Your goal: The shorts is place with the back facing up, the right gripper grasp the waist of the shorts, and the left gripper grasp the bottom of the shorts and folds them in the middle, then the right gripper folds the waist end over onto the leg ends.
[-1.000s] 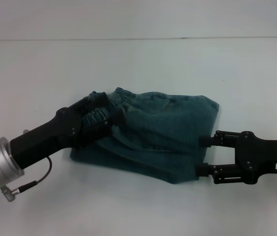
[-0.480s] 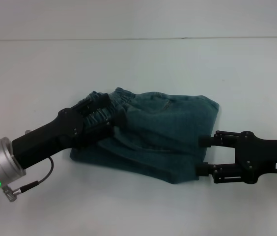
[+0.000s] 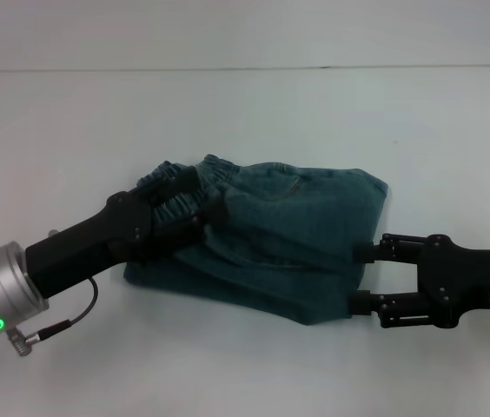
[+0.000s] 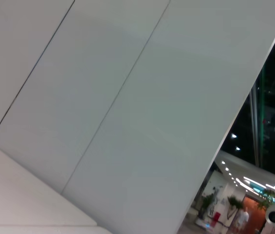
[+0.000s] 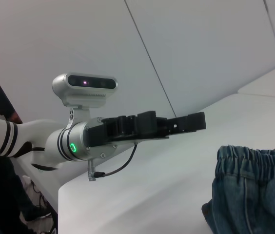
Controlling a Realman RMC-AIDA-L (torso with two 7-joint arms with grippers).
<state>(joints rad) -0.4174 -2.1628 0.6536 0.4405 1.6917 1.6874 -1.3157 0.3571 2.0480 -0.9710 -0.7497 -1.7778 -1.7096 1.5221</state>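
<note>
Denim shorts (image 3: 271, 239) lie mid-table (image 3: 71, 130), already folded lengthwise. Left gripper (image 3: 195, 198) hovers at the elastic waist end; you cannot tell its finger state. Right gripper (image 3: 360, 276) gapes open at the opposite end. Risk: a shallow grab pinches only the top layer, undoing your fold.

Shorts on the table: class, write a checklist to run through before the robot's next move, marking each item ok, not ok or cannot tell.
1. Shorts lie folded on the table: ok.
2. Elastic waistband in view, at the robot's left end: ok.
3. Right tool at the shorts' right-hand edge: ok.
4. Right tool closed on cloth: not ok, jaws spread open.
5. Left tool clear of the waistband: cannot tell.
</note>
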